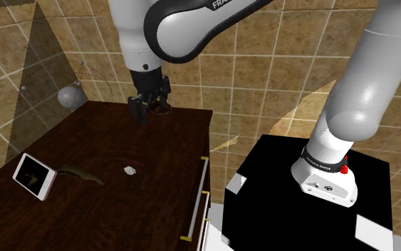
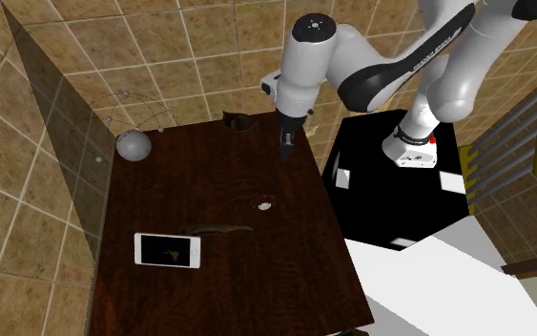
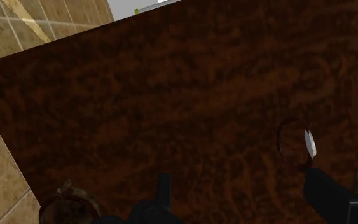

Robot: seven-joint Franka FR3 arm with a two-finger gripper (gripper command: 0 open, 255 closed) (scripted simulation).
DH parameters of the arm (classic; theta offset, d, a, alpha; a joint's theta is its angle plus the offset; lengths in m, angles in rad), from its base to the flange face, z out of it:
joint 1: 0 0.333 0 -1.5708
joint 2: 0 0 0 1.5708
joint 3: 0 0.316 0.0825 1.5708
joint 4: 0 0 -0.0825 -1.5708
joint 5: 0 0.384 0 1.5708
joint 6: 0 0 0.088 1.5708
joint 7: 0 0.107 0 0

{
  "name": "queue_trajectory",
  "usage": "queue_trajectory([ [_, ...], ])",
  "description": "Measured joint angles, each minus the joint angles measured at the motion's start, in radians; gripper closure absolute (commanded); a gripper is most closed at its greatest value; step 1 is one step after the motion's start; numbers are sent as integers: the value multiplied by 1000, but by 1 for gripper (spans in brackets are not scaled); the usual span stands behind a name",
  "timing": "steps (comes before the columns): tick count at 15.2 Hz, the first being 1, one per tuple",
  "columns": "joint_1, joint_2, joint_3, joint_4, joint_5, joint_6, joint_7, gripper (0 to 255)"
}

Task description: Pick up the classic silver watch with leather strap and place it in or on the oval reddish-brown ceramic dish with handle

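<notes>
Jaws are hanging open, empty. Risk: the flat silver-faced, dark-strapped watch (image 2: 265, 202) slipping out of a shallow pinch, or jaws scraping the dark wood tabletop (image 2: 190, 181). Counting one each: grey sphere (image 2: 133, 145), white slab phone (image 2: 167, 250), dark olive curved thing (image 2: 220, 229), all well apart from the jaws; small reddish-brown dish (image 2: 238, 120) near them; watch lying apart from them.

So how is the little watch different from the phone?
The watch is tiny with a round white face; the phone is a much bigger white rectangle. The watch has a dark strap; the phone has none. Both lie on the dark wooden table.
</notes>
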Motion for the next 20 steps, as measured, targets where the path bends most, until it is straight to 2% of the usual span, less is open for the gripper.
queue_trajectory([
  [4, 47, 168, 28, 125, -119, -11, 101, 0],
  [6, 90, 264, 30, 192, -184, -17, 158, 0],
  [13, 256, 545, -1, 467, -338, -95, 264, 0],
  [20, 274, 605, -21, 463, -373, -43, 285, 0],
])
